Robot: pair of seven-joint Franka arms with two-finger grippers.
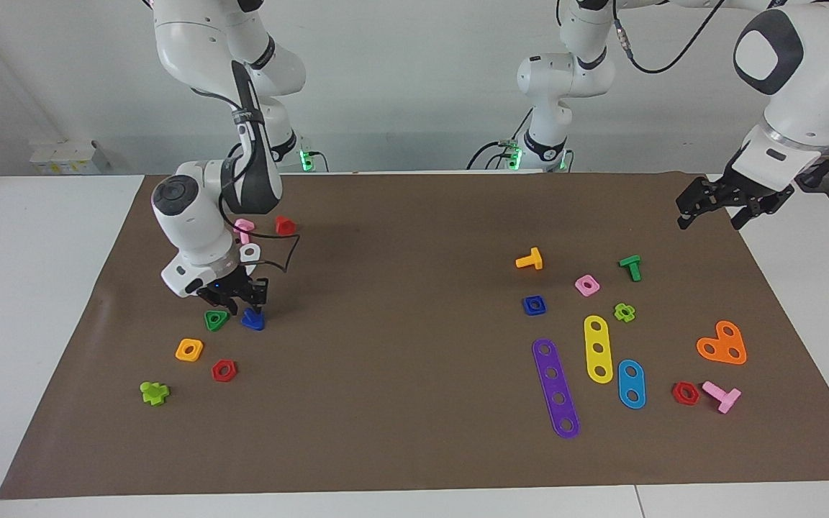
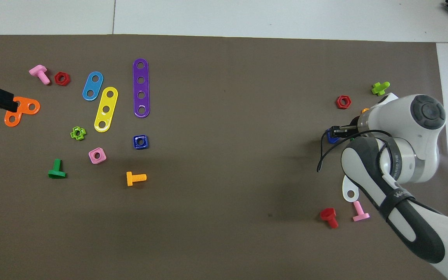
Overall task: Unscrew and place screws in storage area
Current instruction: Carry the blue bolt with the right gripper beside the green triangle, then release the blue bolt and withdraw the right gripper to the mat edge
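Note:
A blue screw (image 1: 252, 319) is down at the brown mat, right beside a green triangular nut (image 1: 216, 319) in the storage area (image 1: 256, 352). My right gripper (image 1: 245, 302) stands low over the screw and is opening to let go of it. In the overhead view the screw (image 2: 330, 136) shows at the tip of the right gripper (image 2: 338, 133). The storage area is edged by a white curved strip (image 1: 250, 252), an orange square nut (image 1: 189, 350) and a red hex nut (image 1: 224, 370). My left gripper (image 1: 713, 216) waits open and empty over the mat's corner at the left arm's end.
A pink bolt (image 1: 244, 229) and a red bolt (image 1: 285, 225) lie nearer the robots than the strip. A lime cross piece (image 1: 154, 392) lies by the storage area. A blue square nut (image 1: 534, 305), holed strips (image 1: 555, 388) and other bolts lie toward the left arm's end.

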